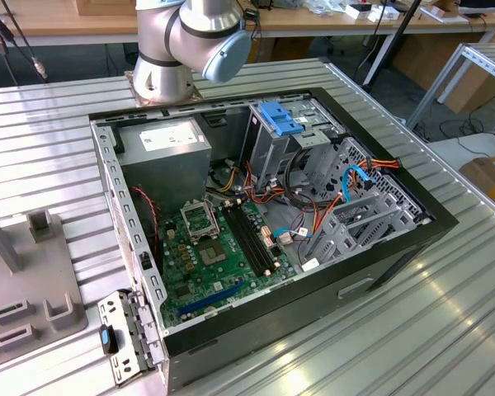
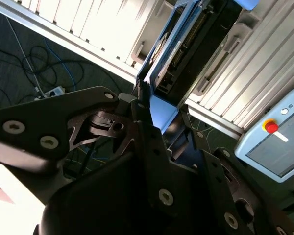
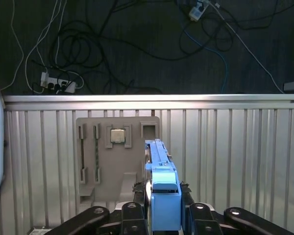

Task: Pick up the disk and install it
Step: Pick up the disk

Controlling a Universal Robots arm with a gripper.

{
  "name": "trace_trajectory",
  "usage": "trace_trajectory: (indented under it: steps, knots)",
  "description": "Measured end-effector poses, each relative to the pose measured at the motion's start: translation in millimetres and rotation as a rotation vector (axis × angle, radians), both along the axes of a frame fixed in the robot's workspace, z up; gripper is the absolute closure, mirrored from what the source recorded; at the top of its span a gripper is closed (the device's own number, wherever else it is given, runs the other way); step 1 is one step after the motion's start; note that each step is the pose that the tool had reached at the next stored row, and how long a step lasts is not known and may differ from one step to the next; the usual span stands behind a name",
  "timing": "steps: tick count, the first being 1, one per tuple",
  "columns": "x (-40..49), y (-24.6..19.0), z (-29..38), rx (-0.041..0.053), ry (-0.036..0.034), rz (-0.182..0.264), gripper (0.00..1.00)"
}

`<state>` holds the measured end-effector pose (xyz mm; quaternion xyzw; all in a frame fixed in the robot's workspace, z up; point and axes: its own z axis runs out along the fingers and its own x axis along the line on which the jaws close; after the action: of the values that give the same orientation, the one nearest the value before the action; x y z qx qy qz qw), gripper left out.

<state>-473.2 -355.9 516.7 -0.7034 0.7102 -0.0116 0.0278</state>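
Note:
In both wrist views my gripper [image 3: 162, 195] is shut on the disk [image 3: 158, 159]. The disk is a flat metal drive seen edge-on, with blue plastic rails along its sides. It hangs above the ribbed metal table [image 3: 225, 147], beside a grey parts holder [image 3: 112, 166]. In the second wrist view the disk [image 2: 183, 46] stretches away from the gripper [image 2: 159, 115], its dark underside and blue rail showing. In the exterior view the open computer case [image 1: 445, 216] lies on the table, with a blue latch piece [image 1: 279, 118] on its drive cage.
The arm's base [image 1: 169, 49] stands behind the case. A grey power-supply box [image 1: 169, 148] fills a rear corner, and the motherboard [image 1: 214, 256] and loose cables [image 1: 313, 214] lie inside. The grey holder [image 1: 25, 280] sits at the exterior view's left. A pendant with a red button [image 2: 271, 127] lies nearby.

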Motion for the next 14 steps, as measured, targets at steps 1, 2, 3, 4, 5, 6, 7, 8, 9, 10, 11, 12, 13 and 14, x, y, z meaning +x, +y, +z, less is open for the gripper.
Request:
trace_trajectory:
  steps: [1,2,3,4,5,6,7,8,9,10,11,12,13,14]
  knots:
    - [0.0,0.0,0.8,0.0,0.0,0.0,0.63]
    - [0.0,0.0,0.8,0.0001,-0.0002,0.0,0.63]
    - [0.0,0.0,1.0,0.0001,-0.0001,0.0,0.63]
    - [0.0,0.0,1.1,0.0,-0.0001,0.0,0.63]
    - [0.0,0.0,1.2,0.0,-0.0001,0.0,0.63]
    - [0.0,0.0,1.2,0.0,-0.0001,0.0,0.63]
    - [0.1,0.0,1.1,0.0001,-0.0002,0.0,0.63]
    - [1.0,0.0,1.2,0.0001,-0.0001,0.0,0.63]
    - [4.3,0.0,1.2,0.0001,-0.0002,0.0,0.63]
    - [6.2,0.0,1.2,0.0001,-0.0002,0.0,0.63]
    - [7.5,0.0,1.2,0.0001,-0.0001,0.0,0.63]
    - [8.7,0.0,1.2,0.0001,-0.0001,0.0,0.63]
    - [11.5,0.0,1.2,0.0001,-0.0001,0.0,0.63]
    - [13.0,0.0,1.2,0.0001,-0.0001,0.0,0.63]
